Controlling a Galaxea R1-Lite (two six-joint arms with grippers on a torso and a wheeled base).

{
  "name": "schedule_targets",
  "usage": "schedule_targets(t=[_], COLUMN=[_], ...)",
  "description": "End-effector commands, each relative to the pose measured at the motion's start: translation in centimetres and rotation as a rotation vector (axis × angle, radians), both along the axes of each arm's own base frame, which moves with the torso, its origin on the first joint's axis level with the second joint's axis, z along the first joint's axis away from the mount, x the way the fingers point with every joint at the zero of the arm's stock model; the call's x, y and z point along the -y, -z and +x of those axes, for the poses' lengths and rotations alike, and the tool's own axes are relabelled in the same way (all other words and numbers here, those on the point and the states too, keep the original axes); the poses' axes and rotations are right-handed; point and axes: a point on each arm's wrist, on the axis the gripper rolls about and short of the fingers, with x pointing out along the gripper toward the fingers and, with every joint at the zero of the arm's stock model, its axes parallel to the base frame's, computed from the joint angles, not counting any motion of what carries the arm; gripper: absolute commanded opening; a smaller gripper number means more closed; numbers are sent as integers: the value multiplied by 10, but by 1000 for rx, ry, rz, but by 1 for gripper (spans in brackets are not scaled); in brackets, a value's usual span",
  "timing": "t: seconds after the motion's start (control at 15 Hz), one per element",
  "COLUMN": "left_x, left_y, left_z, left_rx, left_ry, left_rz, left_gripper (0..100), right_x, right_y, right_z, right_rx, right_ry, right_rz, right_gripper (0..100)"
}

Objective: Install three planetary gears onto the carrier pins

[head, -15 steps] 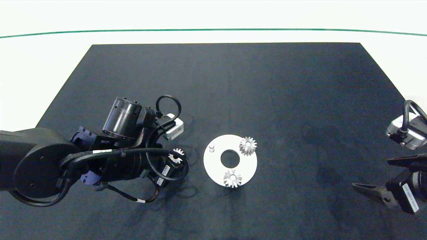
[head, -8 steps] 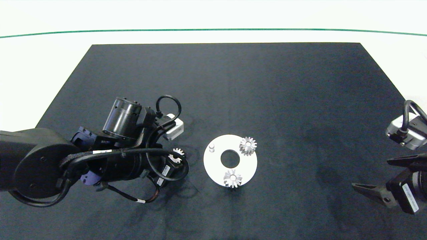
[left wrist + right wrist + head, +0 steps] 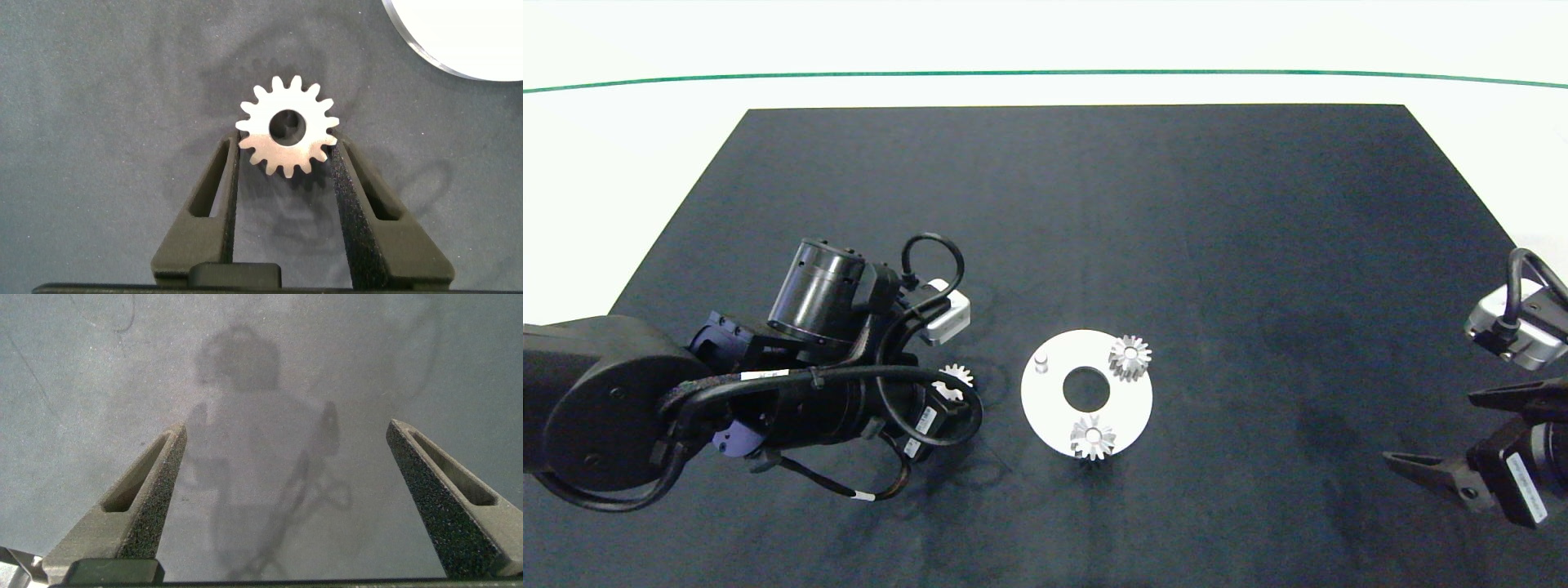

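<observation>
Third gear (image 3: 288, 138): pinched at its flanks between the left gripper (image 3: 286, 159) fingers, flat face up, just off the disc (image 3: 1131, 404) at its 9 o'clock side. Shadow beneath suggests it sits slightly clear of the mat (image 3: 1176, 204); can't be sure.

Change over the last second: slight. Left gripper has closed on the gear, gear staying where it was. Grip reads as secure; lift not yet started.

Disc: gears seated at about 1 o'clock (image 3: 1129, 358) and 6 o'clock (image 3: 1093, 438). Bare pin (image 3: 1041, 363) at 10 o'clock, nearest the held gear. Two of three done.

Next calls for centring the bore over that pin.

Right gripper (image 3: 294, 498): wide open, empty, parked at the mat's 4 o'clock edge, well apart.
</observation>
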Motion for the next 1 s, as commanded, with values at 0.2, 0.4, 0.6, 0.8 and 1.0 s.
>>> schedule_targets(t=[0.2, 0.4, 0.6, 0.8, 1.0], left_x=[-1, -3, -5, -4, -3], left_y=[-2, -8, -15, -16, -20], left_z=[-1, -5, -8, -6, -5], left_rx=[8, 27, 45, 51, 64], left_ry=[1, 2, -2, -2, 0], left_rz=[-3, -13, -27, -31, -40], left_gripper=[1, 1, 1, 1, 1], right_x=[0, 0, 0, 1, 2], right_y=[1, 0, 0, 0, -1], right_z=[0, 0, 0, 0, -2], right_rx=[-4, -2, 0, 2, 3], right_ry=[0, -1, -5, -5, -15], right_rz=[-3, -4, -8, -11, 4], right_gripper=[100, 100, 100, 100, 100])
